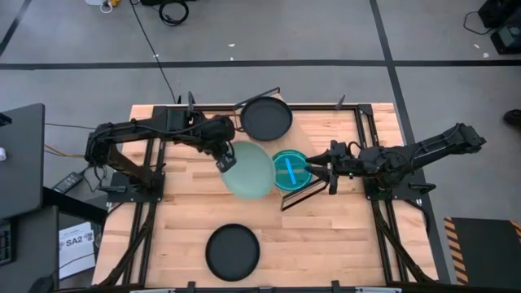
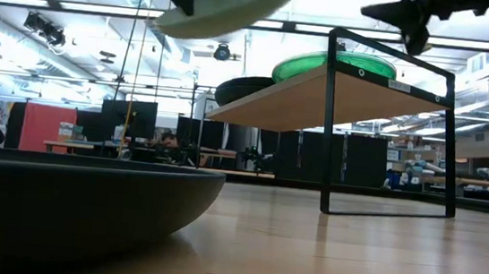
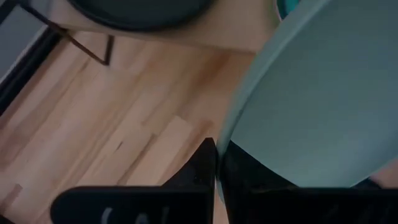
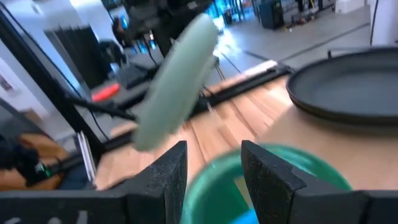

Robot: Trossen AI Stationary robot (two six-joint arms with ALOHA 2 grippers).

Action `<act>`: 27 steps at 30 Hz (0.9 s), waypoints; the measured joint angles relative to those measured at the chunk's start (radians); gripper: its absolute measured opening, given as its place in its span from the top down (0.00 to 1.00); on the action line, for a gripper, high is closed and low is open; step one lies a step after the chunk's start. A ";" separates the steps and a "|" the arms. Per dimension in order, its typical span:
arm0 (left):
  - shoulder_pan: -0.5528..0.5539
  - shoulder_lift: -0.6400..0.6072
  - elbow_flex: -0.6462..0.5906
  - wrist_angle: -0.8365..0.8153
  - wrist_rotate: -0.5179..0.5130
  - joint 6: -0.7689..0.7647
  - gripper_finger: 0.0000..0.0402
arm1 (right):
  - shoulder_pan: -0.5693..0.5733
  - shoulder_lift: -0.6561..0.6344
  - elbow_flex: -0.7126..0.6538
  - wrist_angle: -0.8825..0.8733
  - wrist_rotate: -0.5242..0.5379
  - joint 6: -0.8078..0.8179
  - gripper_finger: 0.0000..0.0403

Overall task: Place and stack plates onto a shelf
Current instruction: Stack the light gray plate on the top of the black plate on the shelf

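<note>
My left gripper [image 1: 225, 161] is clamped on the rim of a pale green plate [image 1: 251, 171], carried in the air just beside the shelf [image 2: 320, 95]. Ahead, the shelf already holds a teal plate [image 1: 290, 170] and a black plate [image 1: 266, 119]. My right gripper [image 1: 319, 172] hovers open over the teal one. Another dark plate [image 1: 232, 251] waits on the table [image 1: 179, 220].

text: "SA2" | on: white paper sheet [image 1: 76, 241] lying left of the table | other text: none legible
</note>
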 joint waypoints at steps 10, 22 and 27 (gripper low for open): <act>0.030 0.000 0.000 0.094 -0.056 -0.096 0.96 | -0.029 0.157 0.000 0.286 0.003 0.000 0.61; 0.030 0.000 0.000 0.091 -0.235 -0.187 0.96 | -0.032 0.291 0.000 0.474 0.199 -0.062 0.61; 0.030 0.000 0.000 0.094 -0.279 -0.210 0.96 | -0.032 0.337 0.000 0.572 0.221 -0.138 0.61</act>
